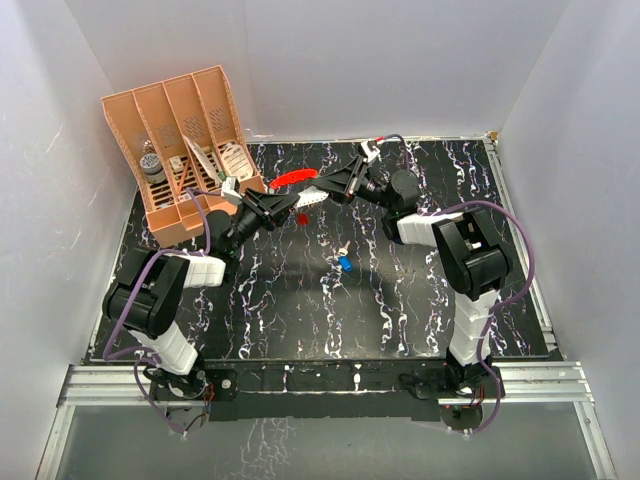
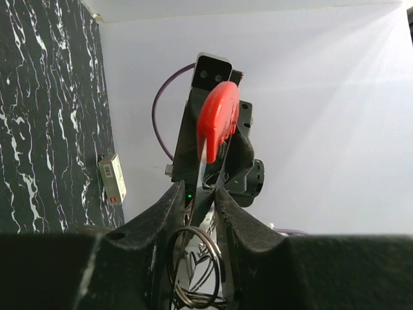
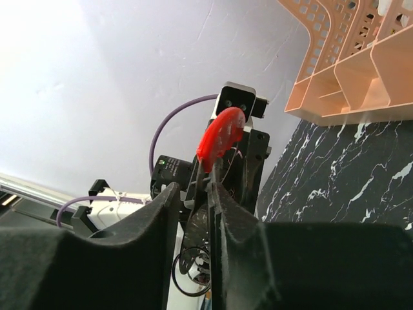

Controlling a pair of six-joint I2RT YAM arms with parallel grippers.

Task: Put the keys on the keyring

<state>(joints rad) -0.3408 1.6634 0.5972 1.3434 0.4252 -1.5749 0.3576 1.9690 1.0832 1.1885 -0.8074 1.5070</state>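
While the left fingers (image 2: 158, 226) pinched the keyring (image 2: 218, 119), and whether the right fingers (image 3: 155, 219) gripped was unclear, one lone pinch might let it pivot loose.

The top camera looks down over the black marbled surface (image 1: 300, 320). Wrist cameras face each other closely, sharing the red oval keyring (image 2: 217, 119).

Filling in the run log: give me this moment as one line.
left gripper: shut on keyring | right gripper: at keyring, grip unclear | red key, blue key: on table, unthreaded
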